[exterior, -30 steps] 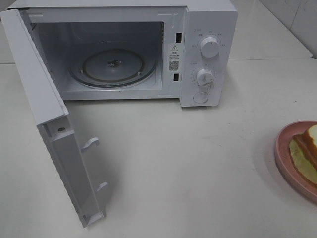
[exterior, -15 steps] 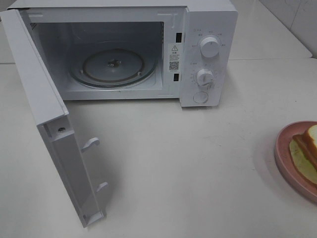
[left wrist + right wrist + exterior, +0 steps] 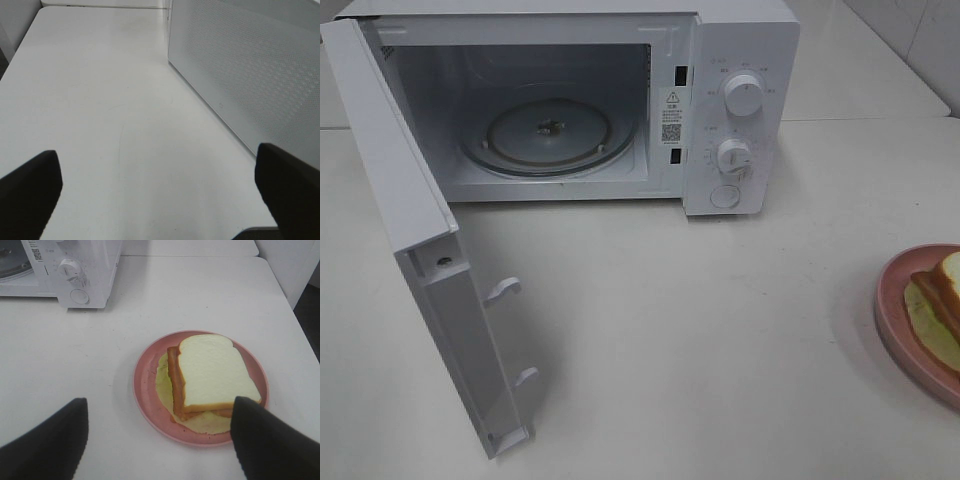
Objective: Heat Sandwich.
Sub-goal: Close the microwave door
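Observation:
The sandwich (image 3: 212, 375), white bread over reddish meat strips and pale yellow-green filling, lies on a round pink plate (image 3: 145, 390). In the exterior high view only part of the sandwich (image 3: 942, 300) and plate (image 3: 892, 310) shows at the right edge. My right gripper (image 3: 160, 440) hovers open just short of the plate, its dark fingers (image 3: 265, 440) spread to either side of it, holding nothing. My left gripper (image 3: 160, 195) is open over bare tabletop beside the microwave door's perforated outer face (image 3: 250, 70). Neither gripper appears in the exterior high view.
The white microwave (image 3: 740, 100) stands at the back with its door (image 3: 430, 260) swung wide toward the front left. Its glass turntable (image 3: 548, 132) holds nothing. Two knobs and a button sit on its right panel. The white table (image 3: 700, 330) spreads between microwave and plate.

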